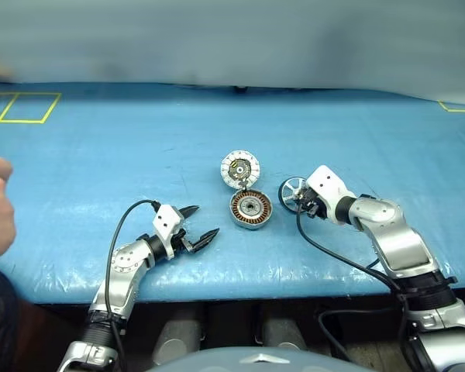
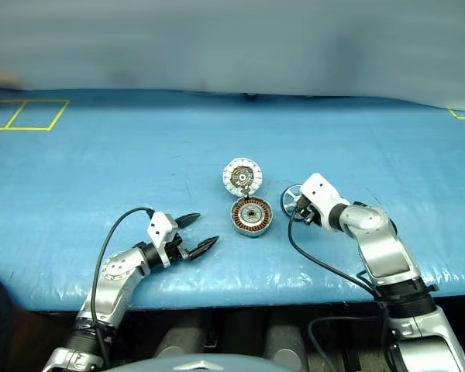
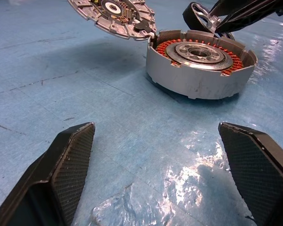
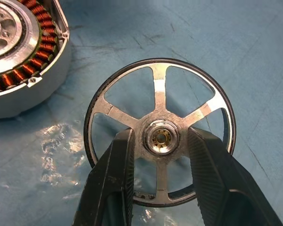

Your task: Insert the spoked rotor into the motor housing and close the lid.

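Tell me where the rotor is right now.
The rotor is held tilted just over the blue table, just right of the housing in the eye views, with the right gripper straddling its hub.

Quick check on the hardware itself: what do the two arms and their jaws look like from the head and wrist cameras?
Both arms are silver-grey jointed segments with black joints. Each wrist carries a white block, and a black cable loops from it back along the arm. The left gripper and the right gripper each have two black, tapering fingers with finely cross-hatched inner faces.

Robot test lab: bench w/ blue plastic sheet point(image 1: 139, 155), yellow tape squares point(image 1: 19, 108) marked.
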